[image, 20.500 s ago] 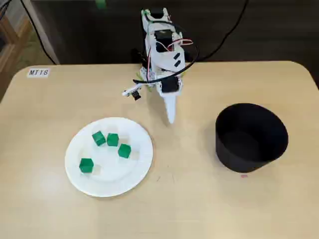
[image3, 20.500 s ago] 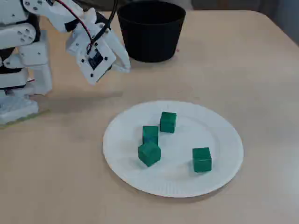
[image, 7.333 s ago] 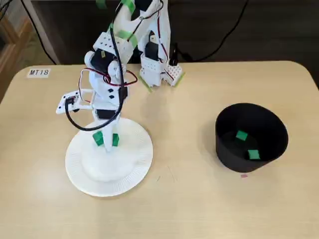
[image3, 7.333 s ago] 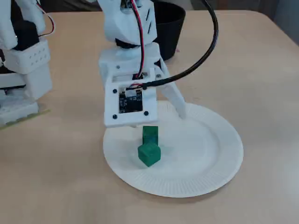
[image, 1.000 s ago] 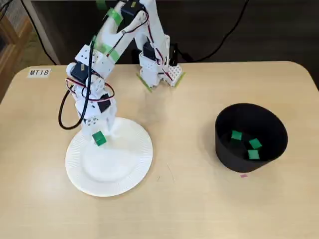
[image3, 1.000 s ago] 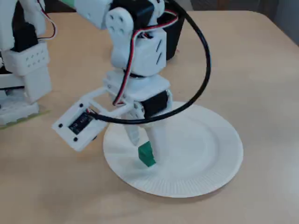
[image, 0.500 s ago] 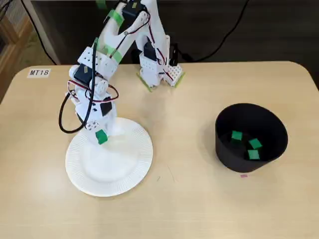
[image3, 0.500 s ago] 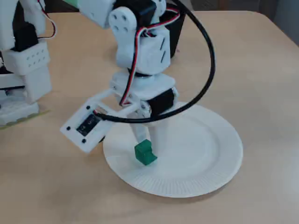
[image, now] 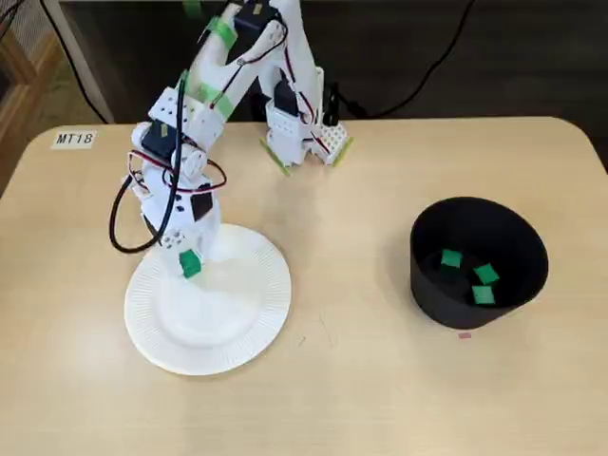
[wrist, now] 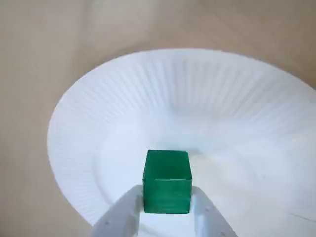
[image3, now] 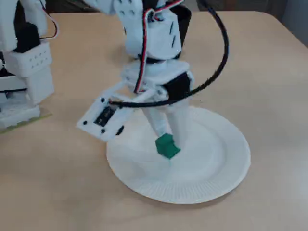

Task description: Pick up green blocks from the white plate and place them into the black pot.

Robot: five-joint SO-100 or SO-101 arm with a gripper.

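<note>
I hold the hand (wrist: 167, 200) clamped on the last green block (wrist: 167, 180), a finger on each side face, so it cannot twist; block hangs just above the white plate (wrist: 98, 113); arm bent over, wrist pointing down; black pot (image: 432, 290), holding three blocks (image: 485, 275), stands well apart on the bench (image: 332, 380).

All four blocks left the plate (image: 237, 328): three went into the pot (image: 429, 285) at the right of a fixed view, and the gripper (wrist: 167, 193) clamped the last block (image3: 167, 146) and lifted it.
</note>
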